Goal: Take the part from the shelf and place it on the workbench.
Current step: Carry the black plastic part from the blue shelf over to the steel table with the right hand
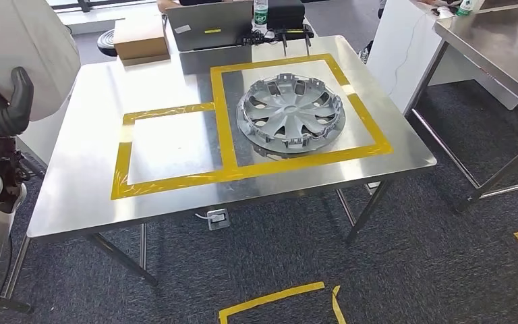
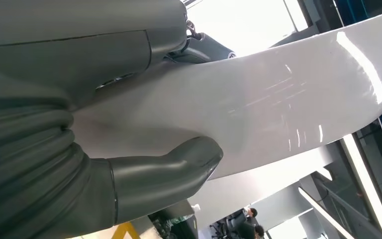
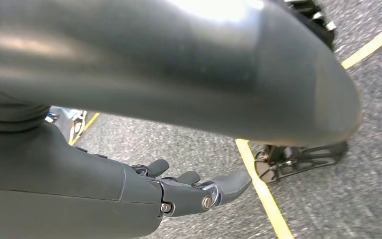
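Head view: hubcap (image 1: 291, 112) on workbench (image 1: 108, 196); left wrist: hand (image 2: 144, 174) gripping white panel (image 2: 278, 104).

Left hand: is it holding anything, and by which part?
Yes: the left hand grips a white panel at its edge, thumb pressed on its face.
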Controlling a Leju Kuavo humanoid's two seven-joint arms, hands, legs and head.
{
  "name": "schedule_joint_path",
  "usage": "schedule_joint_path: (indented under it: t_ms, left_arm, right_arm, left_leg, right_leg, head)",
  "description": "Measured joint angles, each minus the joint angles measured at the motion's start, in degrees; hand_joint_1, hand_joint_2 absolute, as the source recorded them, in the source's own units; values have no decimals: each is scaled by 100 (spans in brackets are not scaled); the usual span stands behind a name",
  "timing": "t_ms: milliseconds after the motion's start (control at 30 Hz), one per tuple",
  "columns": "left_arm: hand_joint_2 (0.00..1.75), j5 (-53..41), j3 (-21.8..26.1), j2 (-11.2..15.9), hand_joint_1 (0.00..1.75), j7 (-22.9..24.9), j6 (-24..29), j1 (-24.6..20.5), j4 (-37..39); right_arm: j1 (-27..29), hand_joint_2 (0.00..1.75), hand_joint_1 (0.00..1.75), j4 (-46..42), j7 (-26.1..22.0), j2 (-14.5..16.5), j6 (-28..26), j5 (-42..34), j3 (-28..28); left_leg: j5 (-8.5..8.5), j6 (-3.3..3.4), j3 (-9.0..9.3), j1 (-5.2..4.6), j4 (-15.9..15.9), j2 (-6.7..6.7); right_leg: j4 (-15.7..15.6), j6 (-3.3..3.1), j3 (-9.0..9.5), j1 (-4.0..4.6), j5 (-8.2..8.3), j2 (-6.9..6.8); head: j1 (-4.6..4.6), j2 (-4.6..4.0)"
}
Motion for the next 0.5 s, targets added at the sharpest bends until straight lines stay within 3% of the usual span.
schedule_joint_path:
  t_ms: [100, 167, 200, 267, 300, 333, 367, 433, 500]
  left_arm:
    - [175, -66, -14, -21, 175, -59, 10, -30, 220]
    - [175, -119, -19, -53, 175, -86, -4, -87, 376]
    - [175, -148, -23, -78, 175, -90, -17, -133, 469]
    - [175, -197, -37, -137, 175, -74, -52, -244, 682]
    - [175, -221, -45, -166, 175, -56, -75, -300, 803]
    - [175, -246, -55, -192, 175, -34, -98, -364, 930]
    - [175, -285, -66, -221, 175, -15, -126, -444, 1075]
    - [175, -416, -94, -299, 175, -2, -172, -667, 1406]
    - [175, -600, -152, -421, 175, -11, -198, -950, 1820]
  right_arm:
    - [-28, 0, 0, -1, 21, 1, -18, 7, 9]
    - [-40, 0, 0, -3, 26, 3, -44, -3, 12]
    - [-46, 0, 0, -4, 24, 4, -55, -10, 12]
    - [-48, 0, 0, -4, 16, 7, -67, -30, 12]
    - [-45, 0, 0, -4, 15, 7, -72, -42, 12]
    - [-40, 0, 0, -4, 14, 7, -80, -52, 12]
    - [-32, 0, 0, -4, 14, 6, -88, -61, 12]
    - [-15, 0, 0, -3, 15, 4, -105, -63, 12]
    - [-13, 0, 0, -3, 18, 2, -110, -56, 12]
  left_leg:
    - [-80, 123, 65, -14, -92, -14]
    - [-117, 198, 127, 9, -115, -16]
    - [-136, 230, 160, 20, -127, -13]
    - [-183, 261, 195, 22, -124, -12]
    - [-210, 261, 215, 21, -121, -14]
    - [-241, 255, 243, 21, -117, -16]
    - [-275, 245, 283, 22, -114, -20]
    - [-349, 215, 375, 23, -110, -27]
    - [-414, 165, 421, 1, -101, -49]
  right_leg:
    - [-1, 88, 14, -1, -69, -5]
    - [221, 157, -64, -2, -189, -15]
    - [518, 188, -223, -9, -307, -19]
    - [1332, 231, -749, -27, -560, -23]
    - [1641, 241, -995, -35, -600, -24]
    - [1747, 243, -1145, -39, -521, -24]
    - [1616, 236, -1174, -41, -321, -26]
    - [836, 194, -949, -38, 249, -32]
    - [199, 143, -708, -18, 531, -38]
  head:
    - [12, -1]
    - [26, 0]
    - [38, -1]
    - [57, 0]
    - [60, -1]
    - [62, -1]
    - [65, -1]
    - [70, 0]
    - [74, 0]
